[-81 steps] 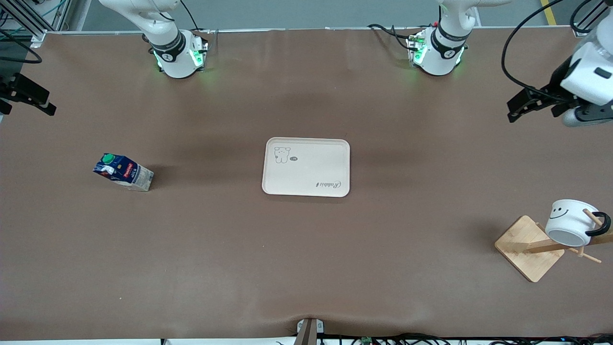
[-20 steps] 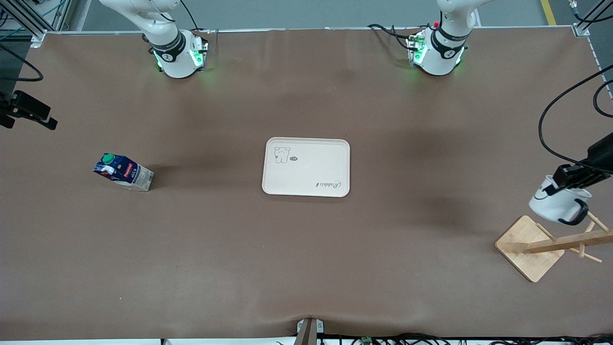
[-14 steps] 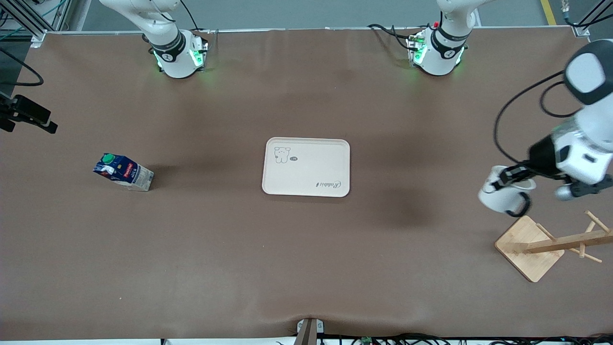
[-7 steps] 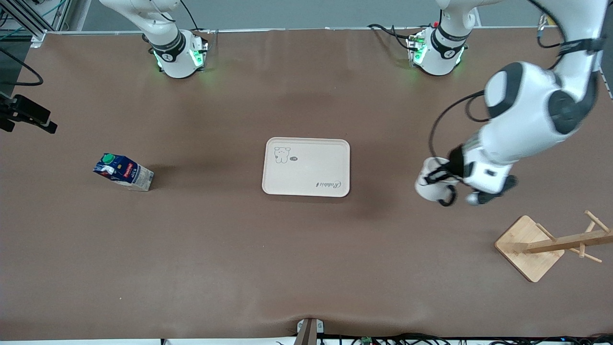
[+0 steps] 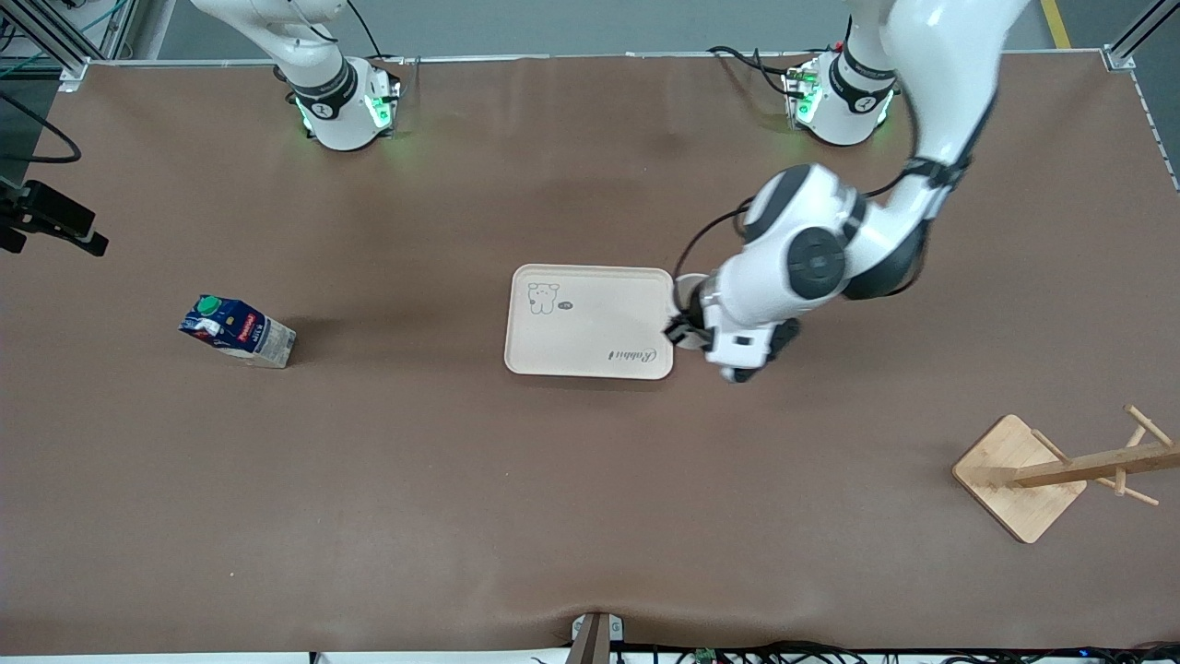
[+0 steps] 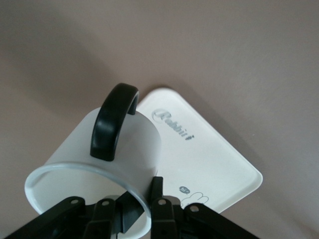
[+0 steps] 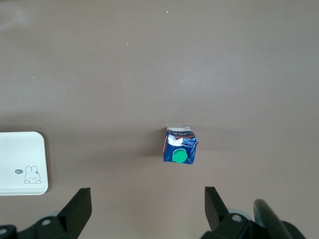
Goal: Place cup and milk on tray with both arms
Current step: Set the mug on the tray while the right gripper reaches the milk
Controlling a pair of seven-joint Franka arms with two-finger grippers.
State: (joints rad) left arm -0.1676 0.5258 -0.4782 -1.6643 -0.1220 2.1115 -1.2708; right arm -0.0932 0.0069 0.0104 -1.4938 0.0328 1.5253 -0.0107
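Note:
My left gripper [image 5: 684, 328] is shut on the rim of the white cup [image 5: 688, 288], holding it in the air over the tray's edge toward the left arm's end. In the left wrist view the cup [image 6: 99, 164] shows its black handle, with one finger inside and one outside the rim at my left gripper [image 6: 144, 200]. The cream tray [image 5: 590, 321] lies at the table's middle and is bare; it also shows in the left wrist view [image 6: 209, 159]. The milk [image 5: 238, 330] stands toward the right arm's end. My right gripper [image 5: 64, 223] waits open, high over that end; its view shows the milk [image 7: 179, 146] between the open fingers of my right gripper [image 7: 147, 205].
A wooden mug stand [image 5: 1019, 477] with bare pegs stands near the front camera at the left arm's end. A corner of the tray [image 7: 22, 162] shows in the right wrist view. Brown tabletop [image 5: 590, 516] surrounds everything.
The left arm has lifted the cup off the stand and carried it across to the tray's edge. The right gripper has barely moved. The milk and tray are unmoved.

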